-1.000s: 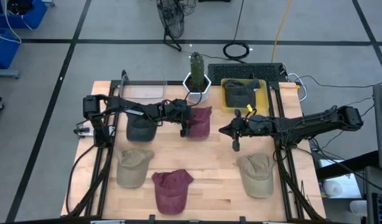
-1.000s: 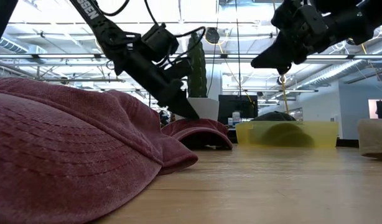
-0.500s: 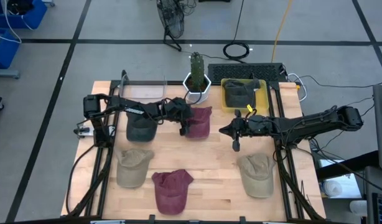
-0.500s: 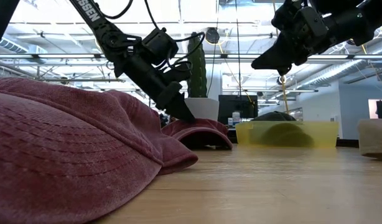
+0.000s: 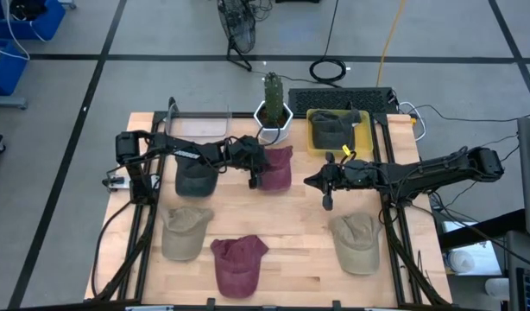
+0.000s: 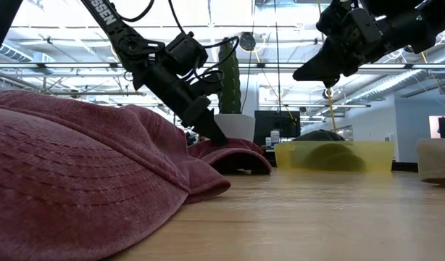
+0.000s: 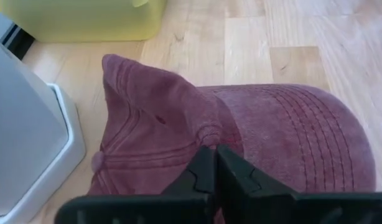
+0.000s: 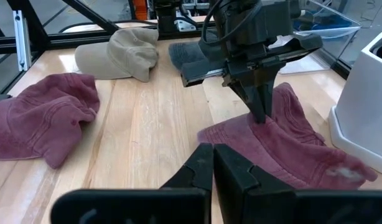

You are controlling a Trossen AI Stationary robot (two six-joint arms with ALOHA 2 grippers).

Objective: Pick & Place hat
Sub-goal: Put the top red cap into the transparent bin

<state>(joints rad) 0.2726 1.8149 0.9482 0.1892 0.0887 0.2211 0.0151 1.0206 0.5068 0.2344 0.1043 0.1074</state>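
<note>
A maroon hat lies on the table in front of the white cactus pot, resting on its brim and crown. My left gripper comes slanting down onto its crown and is shut on the cloth; the right wrist view shows this from the other side. My right gripper hangs shut in the air to the hat's right, holding nothing. My left gripper pinches a raised fold of the crown's cloth between its two fingers, on the side of the hat toward the table's left. The fingers slant down from the table's left. The hat lies on the table, its brim flat.
A dark grey hat, a tan hat and another maroon hat lie at the left and front. Another tan hat lies front right. A yellow bin at the back holds a dark hat.
My left gripper has stayed in place on the maroon hat's crown and has shut, taking a pinch of its cloth. The hat has not moved on the table.
</note>
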